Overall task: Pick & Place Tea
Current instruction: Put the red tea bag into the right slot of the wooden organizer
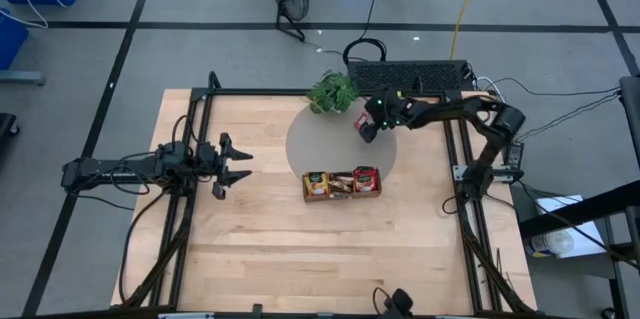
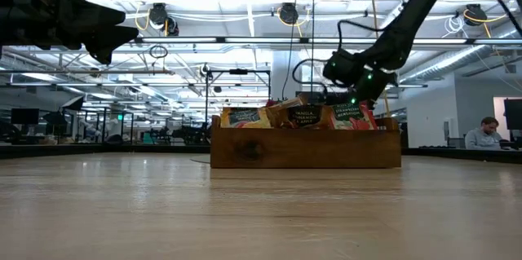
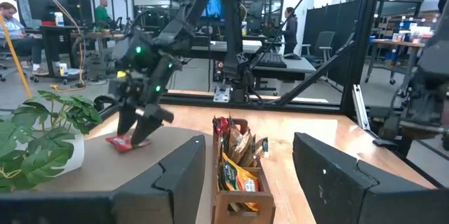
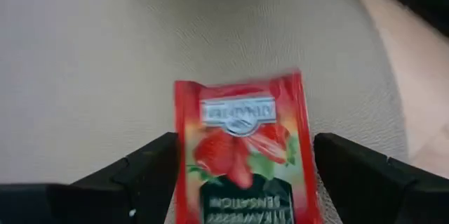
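One red tea packet (image 4: 242,147) lies flat on the round grey mat (image 1: 300,144), between the potted plant and the wooden tray (image 1: 342,196). My right gripper (image 1: 370,127) is over it, pointing down and open, one finger at each side edge of the packet (image 3: 125,142). The tray holds several more packets (image 1: 342,181), orange-yellow and red, standing on edge. My left gripper (image 1: 238,164) waits open above the table's left half, well clear of the tray. My right gripper (image 4: 244,147) comes at the red packet from above with open fingers beside its two side edges (image 4: 184,161). I cannot tell whether the fingers (image 4: 151,171) touch it. The packet looks flat on the mat.
The leafy potted plant (image 1: 333,91) stands at the mat's far edge, close to my right gripper. A keyboard (image 1: 415,76) lies beyond the table's far edge. Black frame rails run along the table's left and right sides. The near half of the table is bare wood (image 1: 330,259).
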`<action>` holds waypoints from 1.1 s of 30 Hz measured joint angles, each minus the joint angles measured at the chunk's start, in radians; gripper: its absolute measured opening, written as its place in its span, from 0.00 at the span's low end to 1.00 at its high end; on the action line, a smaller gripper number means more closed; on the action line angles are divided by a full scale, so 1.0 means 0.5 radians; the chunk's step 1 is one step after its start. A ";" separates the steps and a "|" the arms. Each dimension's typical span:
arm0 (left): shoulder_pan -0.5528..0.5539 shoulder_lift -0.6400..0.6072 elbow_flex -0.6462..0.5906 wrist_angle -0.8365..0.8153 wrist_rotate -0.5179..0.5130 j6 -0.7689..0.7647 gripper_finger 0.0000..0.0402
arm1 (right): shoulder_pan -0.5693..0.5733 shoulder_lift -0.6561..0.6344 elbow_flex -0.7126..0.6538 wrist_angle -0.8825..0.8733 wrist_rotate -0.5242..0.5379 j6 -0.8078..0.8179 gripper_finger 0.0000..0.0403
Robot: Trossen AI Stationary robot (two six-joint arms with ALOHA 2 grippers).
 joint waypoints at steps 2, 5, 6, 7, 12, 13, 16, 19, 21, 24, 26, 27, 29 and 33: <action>0.000 0.001 0.000 0.000 0.000 0.000 0.53 | 0.002 0.051 0.014 0.014 0.015 0.011 0.75; 0.000 0.000 0.000 0.000 0.001 -0.001 0.53 | 0.048 0.089 0.050 0.011 0.134 0.002 0.75; 0.000 0.000 0.000 0.000 0.000 0.000 0.53 | 0.060 0.095 0.062 -0.003 0.146 -0.001 0.75; 0.000 0.000 0.000 0.000 -0.001 0.000 0.53 | 0.072 0.096 0.073 -0.015 0.145 -0.010 0.75; 0.000 0.001 0.000 -0.001 0.000 0.000 0.53 | 0.100 0.055 0.089 -0.073 -0.049 -0.047 0.73; 0.000 0.000 0.000 0.000 0.000 -0.001 0.53 | 0.100 0.039 0.089 -0.071 -0.092 -0.048 0.71; 0.000 0.000 0.000 0.000 0.000 0.000 0.53 | 0.098 -0.009 0.089 -0.059 -0.120 -0.046 0.67; 0.000 0.000 0.000 0.000 0.000 -0.001 0.53 | 0.097 -0.045 0.089 -0.065 -0.123 -0.059 0.62; 0.000 0.000 0.000 0.000 0.000 -0.001 0.53 | 0.097 -0.057 0.089 -0.063 -0.176 -0.068 0.57; 0.000 0.000 0.000 0.000 0.000 -0.001 0.53 | 0.097 -0.057 0.088 -0.010 -0.268 -0.064 0.49; 0.000 0.000 0.001 0.000 0.000 -0.001 0.53 | 0.111 -0.057 0.088 0.097 -0.197 -0.053 0.45; 0.000 0.000 0.000 0.000 0.000 -0.001 0.53 | 0.126 -0.057 0.090 0.147 -0.134 -0.056 0.44; 0.000 0.000 0.000 0.000 0.000 0.000 0.53 | 0.167 -0.057 0.133 0.091 -0.038 -0.163 0.43; 0.000 0.001 0.000 0.000 0.000 0.000 0.53 | 0.256 0.012 0.424 -0.393 0.109 -0.444 0.47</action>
